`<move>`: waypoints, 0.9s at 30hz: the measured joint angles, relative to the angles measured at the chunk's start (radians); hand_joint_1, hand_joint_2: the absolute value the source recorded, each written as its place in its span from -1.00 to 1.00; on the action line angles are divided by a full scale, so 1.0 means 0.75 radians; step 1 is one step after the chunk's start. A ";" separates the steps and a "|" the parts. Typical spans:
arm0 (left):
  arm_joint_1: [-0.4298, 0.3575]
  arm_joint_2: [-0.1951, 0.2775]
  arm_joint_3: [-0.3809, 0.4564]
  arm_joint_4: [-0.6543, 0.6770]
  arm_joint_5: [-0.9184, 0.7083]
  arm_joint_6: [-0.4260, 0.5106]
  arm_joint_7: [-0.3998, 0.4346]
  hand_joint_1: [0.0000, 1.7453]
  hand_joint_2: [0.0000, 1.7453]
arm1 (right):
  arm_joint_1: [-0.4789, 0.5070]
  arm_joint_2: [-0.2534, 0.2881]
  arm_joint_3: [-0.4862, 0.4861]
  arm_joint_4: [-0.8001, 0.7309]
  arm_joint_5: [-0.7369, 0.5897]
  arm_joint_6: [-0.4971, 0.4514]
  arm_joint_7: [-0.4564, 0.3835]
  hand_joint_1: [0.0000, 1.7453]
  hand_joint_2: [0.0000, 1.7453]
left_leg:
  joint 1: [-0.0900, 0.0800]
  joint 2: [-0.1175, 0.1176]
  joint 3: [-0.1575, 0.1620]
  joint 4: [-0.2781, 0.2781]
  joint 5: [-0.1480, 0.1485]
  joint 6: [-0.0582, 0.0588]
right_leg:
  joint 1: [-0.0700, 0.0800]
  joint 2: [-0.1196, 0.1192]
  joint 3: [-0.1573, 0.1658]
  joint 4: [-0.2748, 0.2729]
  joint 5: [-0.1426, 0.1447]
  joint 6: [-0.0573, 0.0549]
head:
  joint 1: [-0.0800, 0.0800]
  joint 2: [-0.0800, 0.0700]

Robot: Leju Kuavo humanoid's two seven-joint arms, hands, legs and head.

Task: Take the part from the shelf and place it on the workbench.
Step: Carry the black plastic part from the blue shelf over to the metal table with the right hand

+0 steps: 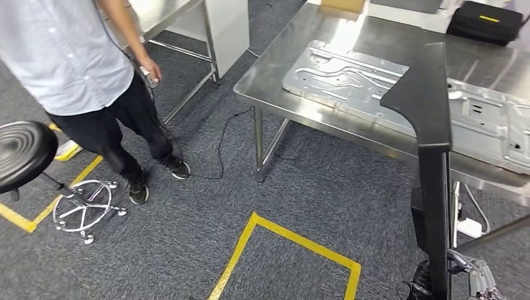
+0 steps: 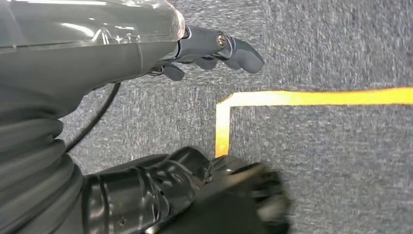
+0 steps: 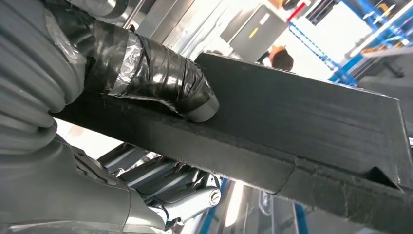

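The part (image 1: 431, 125) is a long black flat piece with a wider angled top. It stands upright in front of the steel workbench (image 1: 281, 69), and its top overlaps the bench in the head view. My right hand (image 1: 478, 278) grips it near its lower end, at the bottom right. In the right wrist view the taped thumb (image 3: 160, 83) presses on the part's (image 3: 302, 126) flat face, with the fingers (image 3: 190, 195) under its edge. My left hand (image 2: 204, 48) hangs over the grey carpet, fingers loosely extended and holding nothing.
A stamped metal panel (image 1: 350, 75) lies on the workbench, with a black case (image 1: 484, 22) at its back. A person (image 1: 69, 56) stands at the left beside a black stool (image 1: 22, 150). Yellow floor tape (image 1: 294, 240) and a cable (image 1: 222, 144) cross the carpet.
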 joint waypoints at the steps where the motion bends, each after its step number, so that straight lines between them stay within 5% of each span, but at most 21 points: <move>1: 0.002 0.000 0.000 0.000 0.000 0.000 0.000 -1.00 1.00 | 0.000 -0.002 0.001 0.002 -0.003 0.000 0.000 1.00 1.00 | 0.000 -0.002 -0.021 0.030 0.008 0.000 | 0.001 0.013 0.001 0.002 -0.002 -0.002 | 0.000 0.000; 2: 0.004 0.001 0.000 0.000 0.000 0.000 0.000 -1.00 1.00 | 0.000 -0.004 0.003 0.005 -0.007 0.000 0.000 1.00 1.00 | 0.000 -0.002 -0.020 0.008 0.043 0.002 | 0.002 0.026 0.002 0.006 -0.004 -0.002 | 0.000 0.000; 4: 0.003 0.002 0.000 0.000 0.000 -0.001 0.000 -1.00 1.00 | 0.000 -0.010 0.010 0.010 -0.015 0.000 0.000 1.00 1.00 | 0.000 -0.013 0.039 -0.151 0.145 0.009 | 0.001 0.046 0.004 0.018 -0.013 0.001 | 0.000 0.000; 6: 0.000 0.003 0.000 0.000 0.000 -0.002 -0.001 -1.00 1.00 | 0.000 -0.018 0.020 0.015 -0.018 0.000 0.000 1.00 1.00 | -0.002 -0.029 0.089 -0.281 0.198 0.017 | 0.003 0.058 0.001 0.032 -0.022 0.012 | 0.000 0.000; 9: -0.004 0.003 0.000 0.000 0.000 -0.003 -0.004 -1.00 1.00 | 0.001 -0.026 0.032 0.018 -0.018 0.000 0.000 1.00 1.00 | -0.007 -0.029 0.097 -0.307 0.205 0.033 | 0.002 0.064 -0.004 0.034 -0.024 0.034 | 0.000 0.000; 11: -0.004 0.003 0.000 0.000 -0.001 -0.004 -0.004 -1.00 1.00 | 0.001 -0.030 0.035 0.018 -0.018 0.000 0.000 1.00 1.00 | -0.004 -0.019 0.100 -0.319 0.215 0.050 | 0.001 0.040 -0.016 0.063 -0.046 0.048 | 0.001 0.000; 14: -0.002 0.003 0.000 0.000 -0.003 -0.004 -0.004 -1.00 1.00 | -0.003 -0.037 0.037 0.019 -0.018 0.000 0.000 1.00 1.00 | -0.003 0.001 0.100 -0.327 0.219 0.064 | -0.005 -0.004 -0.113 0.268 -0.160 0.068 | 0.002 0.000; 16: 0.001 0.003 0.000 0.000 -0.004 -0.004 -0.004 -1.00 1.00 | -0.002 -0.040 0.038 0.021 -0.017 0.000 0.000 1.00 1.00 | -0.003 0.017 0.099 -0.327 0.218 0.065 | -0.012 -0.010 -0.172 0.383 -0.192 0.076 | 0.002 0.000; 18: 0.001 0.004 0.000 0.000 -0.004 -0.004 -0.004 -1.00 1.00 | -0.001 -0.042 0.038 0.023 -0.015 0.000 0.000 1.00 1.00 | -0.003 0.032 0.102 -0.327 0.215 0.062 | -0.016 -0.020 -0.137 0.312 -0.127 0.078 | 0.002 0.000; 20: 0.001 0.003 0.000 0.000 -0.004 -0.004 -0.004 -1.00 1.00 | -0.003 -0.045 0.039 0.023 -0.013 0.000 0.000 1.00 1.00 | -0.006 0.048 0.110 -0.326 0.209 0.055 | -0.010 -0.070 -0.045 0.129 -0.045 0.070 | 0.003 0.000; 22: 0.002 0.003 0.000 0.000 -0.003 -0.004 -0.004 -1.00 1.00 | -0.005 -0.047 0.040 0.024 -0.008 0.000 0.000 1.00 1.00 | -0.012 0.065 0.116 -0.326 0.202 0.042 | 0.002 -0.104 -0.002 0.032 -0.020 0.055 | 0.002 0.000; 25: -0.001 0.003 0.000 0.000 0.000 -0.004 -0.004 -1.00 1.00 | -0.001 -0.048 0.043 0.024 -0.004 0.000 0.000 1.00 1.00 | -0.012 0.093 0.125 -0.325 0.191 0.019 | 0.005 -0.067 -0.005 0.018 -0.015 0.030 | 0.001 0.000; 27: -0.002 0.004 0.000 0.000 0.000 -0.004 -0.004 -1.00 1.00 | 0.000 -0.048 0.045 0.024 -0.003 0.000 0.000 1.00 1.00 | -0.007 0.061 0.105 -0.266 0.145 0.008 | -0.002 -0.041 0.001 0.006 -0.006 0.011 | 0.000 0.000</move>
